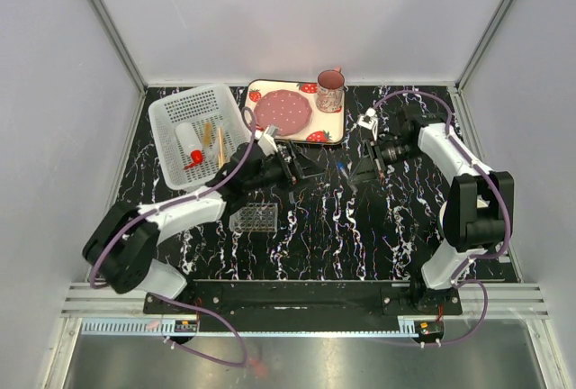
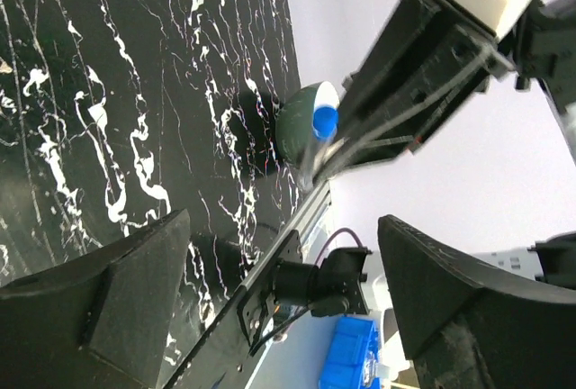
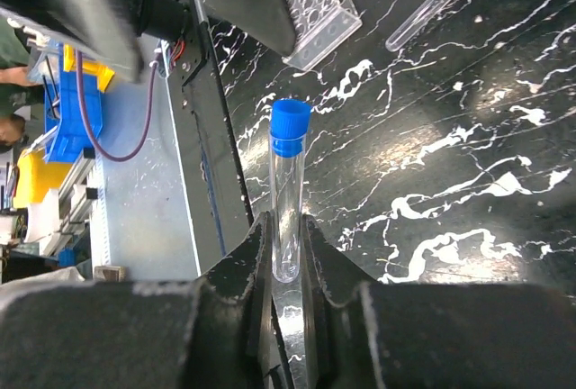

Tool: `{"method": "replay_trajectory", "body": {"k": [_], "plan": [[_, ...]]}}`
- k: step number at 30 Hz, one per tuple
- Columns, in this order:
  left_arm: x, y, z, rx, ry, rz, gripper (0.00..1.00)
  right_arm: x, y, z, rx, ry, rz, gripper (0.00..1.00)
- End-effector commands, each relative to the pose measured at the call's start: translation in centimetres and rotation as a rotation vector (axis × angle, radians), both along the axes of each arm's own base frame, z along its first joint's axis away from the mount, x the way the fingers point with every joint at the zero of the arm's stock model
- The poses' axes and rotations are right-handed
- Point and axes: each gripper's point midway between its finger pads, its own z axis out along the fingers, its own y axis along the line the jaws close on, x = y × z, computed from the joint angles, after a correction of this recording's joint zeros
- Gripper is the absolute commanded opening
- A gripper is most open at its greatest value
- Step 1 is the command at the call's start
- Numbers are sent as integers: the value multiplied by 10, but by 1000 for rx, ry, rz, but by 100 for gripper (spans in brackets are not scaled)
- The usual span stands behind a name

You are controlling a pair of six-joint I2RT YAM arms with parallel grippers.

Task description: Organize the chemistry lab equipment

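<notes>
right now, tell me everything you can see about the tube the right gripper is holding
The tube is slender and clear, glass or plastic, with a rounded closed bottom and a bright blue cap seated on top. It looks empty. The right gripper clamps its lower end between its jaws, so the capped end sticks straight out beyond them. It is held off the black marbled table and touches nothing else.

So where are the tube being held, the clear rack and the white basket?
Held blue-capped tube (image 3: 290,126): right wrist view, on its cap.
Clear rack (image 1: 253,218): top view, on its gridded top.
White basket (image 1: 184,106): top view, on its bare floor.
</notes>
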Motion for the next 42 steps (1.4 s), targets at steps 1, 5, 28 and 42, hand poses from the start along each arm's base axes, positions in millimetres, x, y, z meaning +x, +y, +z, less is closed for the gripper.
{"method": "replay_trajectory", "body": {"k": [1,5,28,42], "plan": [[22,-28,35,-103,-50,13,80,-7,12,16,48,-45,62,9],[27,-44,34,-89,-40,-6,72,-9,15,11,32,-46,79,9],[8,-66,6,-5,-26,-122,18,-17,25,-2,-23,-48,137,9],[-16,-14,-25,189,-67,-62,6,-23,20,3,-52,-128,155,65]]}}
